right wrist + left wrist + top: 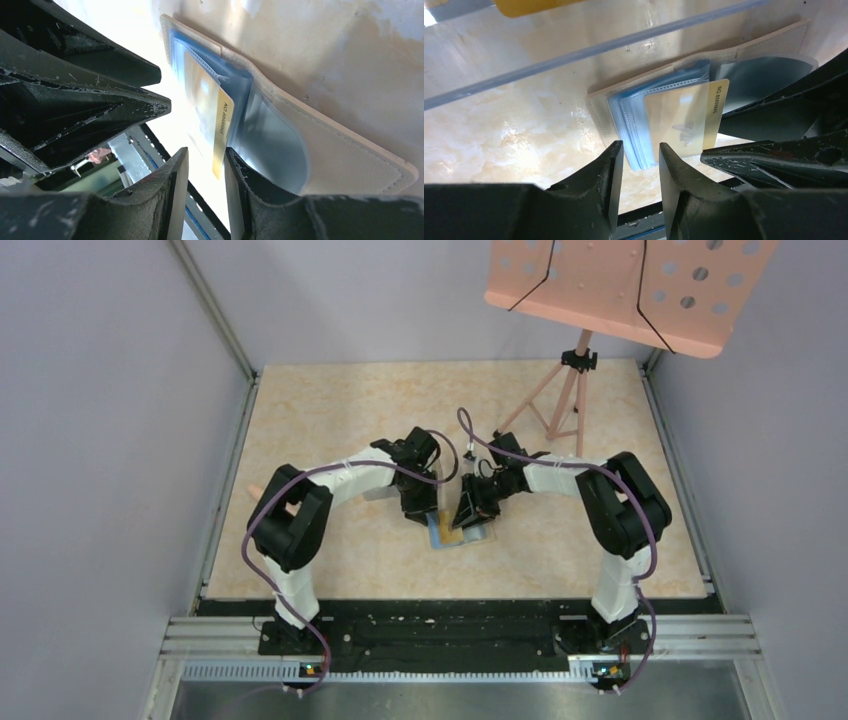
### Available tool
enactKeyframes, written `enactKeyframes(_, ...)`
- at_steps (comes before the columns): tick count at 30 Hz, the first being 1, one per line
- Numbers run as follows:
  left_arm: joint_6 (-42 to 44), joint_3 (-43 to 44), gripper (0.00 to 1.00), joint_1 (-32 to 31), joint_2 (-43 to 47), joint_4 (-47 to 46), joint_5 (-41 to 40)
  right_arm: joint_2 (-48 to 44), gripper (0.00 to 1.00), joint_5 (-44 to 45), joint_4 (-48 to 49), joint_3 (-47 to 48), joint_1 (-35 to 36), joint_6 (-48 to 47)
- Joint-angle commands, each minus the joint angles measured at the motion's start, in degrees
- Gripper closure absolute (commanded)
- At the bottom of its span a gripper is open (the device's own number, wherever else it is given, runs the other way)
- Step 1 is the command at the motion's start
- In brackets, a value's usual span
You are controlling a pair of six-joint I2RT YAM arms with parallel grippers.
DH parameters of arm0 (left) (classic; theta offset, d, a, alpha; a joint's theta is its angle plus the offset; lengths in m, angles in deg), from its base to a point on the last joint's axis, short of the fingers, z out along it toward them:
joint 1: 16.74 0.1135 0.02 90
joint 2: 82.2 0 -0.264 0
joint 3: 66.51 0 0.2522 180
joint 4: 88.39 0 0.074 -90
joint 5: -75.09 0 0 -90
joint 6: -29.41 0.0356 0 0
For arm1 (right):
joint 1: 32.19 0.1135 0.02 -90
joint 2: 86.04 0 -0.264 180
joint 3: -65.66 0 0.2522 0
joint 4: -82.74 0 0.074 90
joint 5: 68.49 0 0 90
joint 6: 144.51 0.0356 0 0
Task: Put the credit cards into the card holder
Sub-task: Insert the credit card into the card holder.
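Observation:
The card holder [446, 539] lies open on the table between both grippers, tan outside [350, 160] and with light blue sleeves [629, 112] inside. A yellow credit card [684, 120] sits partly slid into a sleeve, its numbered edge [223, 117] sticking out. My right gripper [206, 152] is open just below that edge; the card's corner is close to the right finger, with a gap on the other side. My left gripper [640, 147] is open at the sleeves' near edge with nothing between its fingers. Another yellow card [529, 5] shows at the top of the left wrist view.
A clear plastic box rim [574, 52] crosses behind the card holder. A pink music stand [620, 280] on a tripod [560, 405] stands at the back right. The black base rail [450, 625] runs along the near edge. Grey walls enclose the table.

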Motion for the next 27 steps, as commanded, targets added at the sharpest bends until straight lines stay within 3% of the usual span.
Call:
enactKeyframes(1,-0.02,-2.1,0.62,-0.07,3.41,-0.67,1.04,0.43,0.67,-0.07,1.67,-0.25,0.59,0.06)
enactKeyframes(10,-4.27,-9.77,0.59,0.97,5.18,-9.4,5.12,1.73,0.66,-0.86,1.24,0.19,1.02,-0.28)
enactKeyframes(16,-5.43,-12.76,0.48,1.57,7.39,-13.65,5.86,2.47,0.66,-1.71,1.46,0.97,2.11,-0.55)
enactKeyframes(27,-6.57,-14.97,0.53,2.5,7.69,-18.04,8.59,2.9,0.7,-3.73,3.35,2.53,4.0,-0.21)
